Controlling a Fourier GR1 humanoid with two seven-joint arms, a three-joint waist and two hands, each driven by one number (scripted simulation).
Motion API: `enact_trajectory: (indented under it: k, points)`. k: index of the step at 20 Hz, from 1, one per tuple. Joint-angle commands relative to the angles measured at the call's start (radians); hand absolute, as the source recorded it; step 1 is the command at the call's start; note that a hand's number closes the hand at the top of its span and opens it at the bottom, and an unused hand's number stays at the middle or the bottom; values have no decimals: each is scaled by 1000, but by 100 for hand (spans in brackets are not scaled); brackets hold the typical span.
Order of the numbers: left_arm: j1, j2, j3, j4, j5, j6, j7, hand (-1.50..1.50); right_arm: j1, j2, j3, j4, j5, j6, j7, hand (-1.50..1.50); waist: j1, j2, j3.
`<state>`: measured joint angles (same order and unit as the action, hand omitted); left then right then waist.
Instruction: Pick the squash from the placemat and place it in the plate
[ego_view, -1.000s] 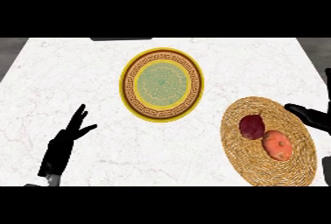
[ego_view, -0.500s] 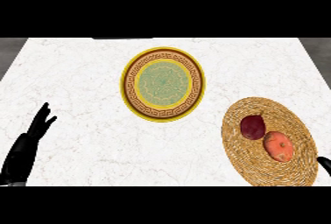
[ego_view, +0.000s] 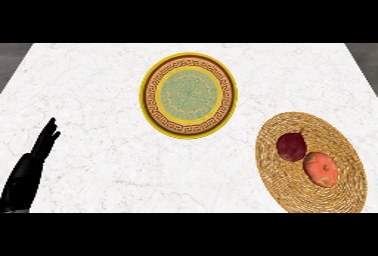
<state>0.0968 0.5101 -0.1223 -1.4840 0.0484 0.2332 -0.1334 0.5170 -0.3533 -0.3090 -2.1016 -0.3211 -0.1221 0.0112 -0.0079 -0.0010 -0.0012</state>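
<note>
A round plate (ego_view: 189, 95) with a yellow rim, a brown patterned band and a green centre lies at the middle back of the counter. At the right, a woven straw placemat (ego_view: 325, 125) carries two rounded things side by side. One is an orange one that I take for the squash (ego_view: 321, 169); the other is dark red (ego_view: 291, 146). My left hand (ego_view: 33, 157) shows at the lower left edge, open with straight fingers pointing up, far from plate and mat. The right hand shows nowhere.
The white marble counter (ego_view: 96, 85) spreads between the plate and the placemat. Its far corners end against a grey floor at the top left and top right.
The right hand, beside the placemat's right edge a second ago, has sunk and left the view. The left hand has drawn back to the lower left edge. Plate and produce have not moved.
</note>
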Motion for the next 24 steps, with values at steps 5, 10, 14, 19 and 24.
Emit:
enact_trajectory:
  k: [5,10,14,19,24]
  points:
    - [-20,-21,11,41,-27,-22,-36,0,-123,-198,-17,94,52,56,295,-150,18,4,1]
    - [-36,-59,-5,33,-53,-8,-2,0,-201,-281,42,137,68,147,430,-150,17,3,1]
    - [6,-55,17,-21,-60,-11,2,0,-202,-255,105,235,126,233,371,-150,16,1,2]
    - [-15,-33,50,10,-43,-62,-7,0,-316,-345,141,403,174,354,376,-150,22,4,2]
    - [34,-65,38,-120,-97,-37,90,0,-287,-263,170,412,265,384,317,-150,12,0,2]
